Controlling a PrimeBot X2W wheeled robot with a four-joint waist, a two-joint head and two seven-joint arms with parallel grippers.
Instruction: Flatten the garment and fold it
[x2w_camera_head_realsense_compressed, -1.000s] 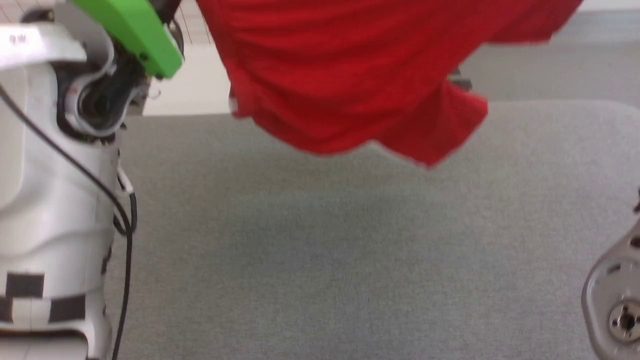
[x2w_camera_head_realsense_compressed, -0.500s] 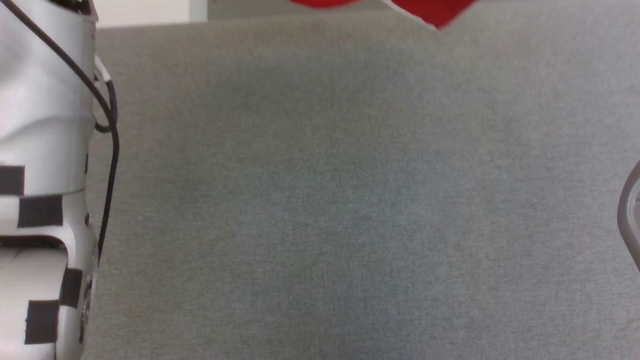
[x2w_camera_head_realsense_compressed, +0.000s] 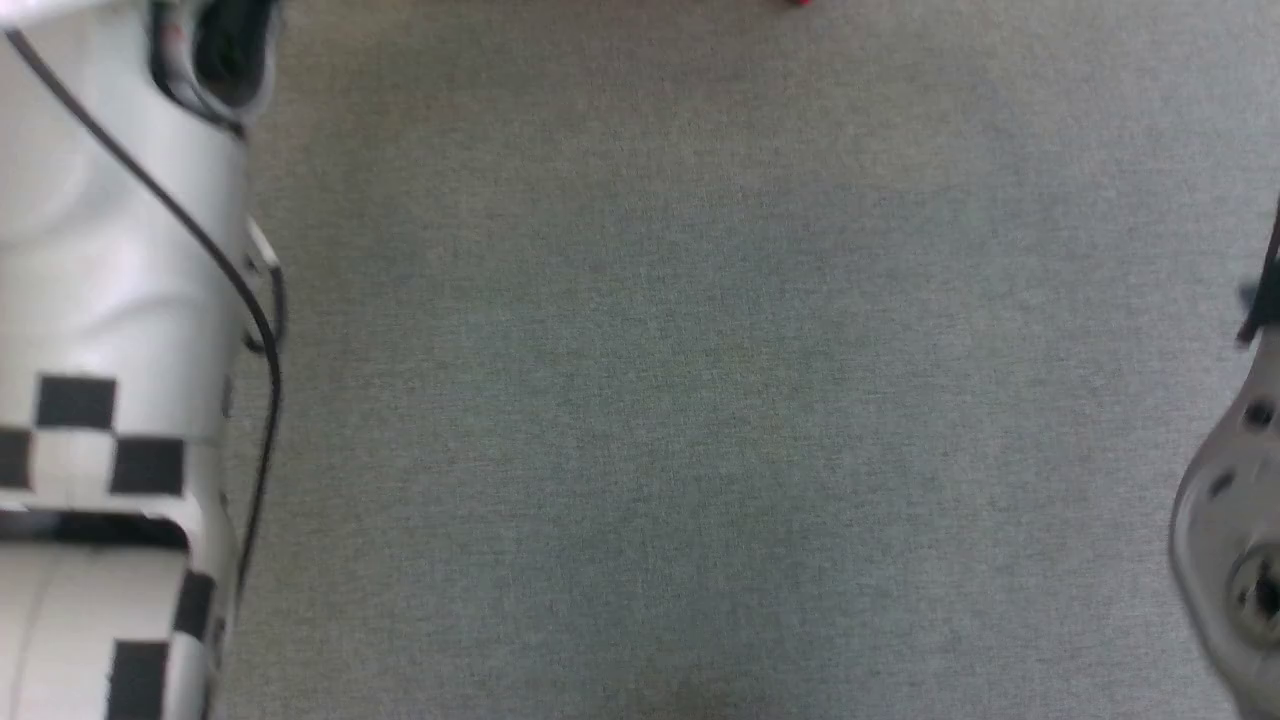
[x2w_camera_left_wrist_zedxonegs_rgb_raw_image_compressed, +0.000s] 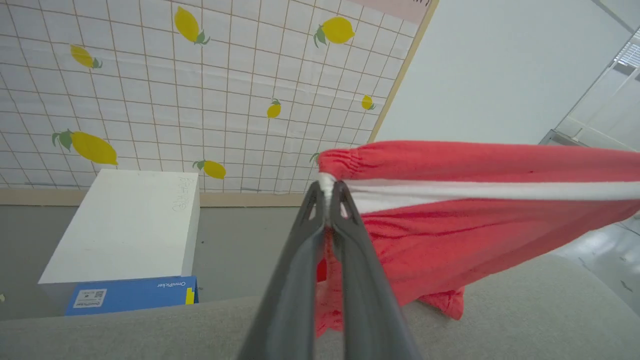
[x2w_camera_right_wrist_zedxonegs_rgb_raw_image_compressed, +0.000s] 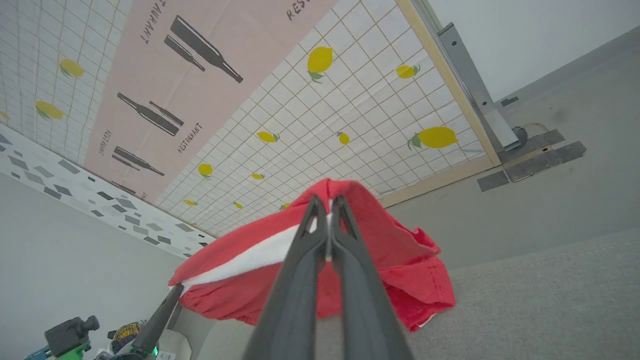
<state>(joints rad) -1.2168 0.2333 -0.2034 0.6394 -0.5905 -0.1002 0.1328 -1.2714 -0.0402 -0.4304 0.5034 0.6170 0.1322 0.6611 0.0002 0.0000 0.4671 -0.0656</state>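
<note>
The garment (x2w_camera_left_wrist_zedxonegs_rgb_raw_image_compressed: 475, 225), red shorts with a white side stripe, hangs stretched in the air between my two grippers above the grey table (x2w_camera_left_wrist_zedxonegs_rgb_raw_image_compressed: 525, 310). My left gripper (x2w_camera_left_wrist_zedxonegs_rgb_raw_image_compressed: 328, 187) is shut on a gathered waistband corner at the stripe's end. My right gripper (x2w_camera_right_wrist_zedxonegs_rgb_raw_image_compressed: 327, 210) is shut on the garment's (x2w_camera_right_wrist_zedxonegs_rgb_raw_image_compressed: 390, 235) other end, where red cloth drapes over the fingertips. The right wrist view also has the left gripper (x2w_camera_right_wrist_zedxonegs_rgb_raw_image_compressed: 175, 292) pinching the far corner. In the head view a red sliver of the garment (x2w_camera_head_realsense_compressed: 800, 2) touches the top edge.
The grey padded table (x2w_camera_head_realsense_compressed: 700, 400) spreads below, with my white left forearm (x2w_camera_head_realsense_compressed: 110, 300) and its black cable at the left and part of the right arm (x2w_camera_head_realsense_compressed: 1230, 540) at the right edge. Beyond the table stands a white box (x2w_camera_left_wrist_zedxonegs_rgb_raw_image_compressed: 125, 230) with a blue label, before a lemon-patterned wall.
The head view has swung down over the table. The hanging garment, which covered the top of the picture a second ago, is now a sliver at the top edge. Both grips are unchanged.
</note>
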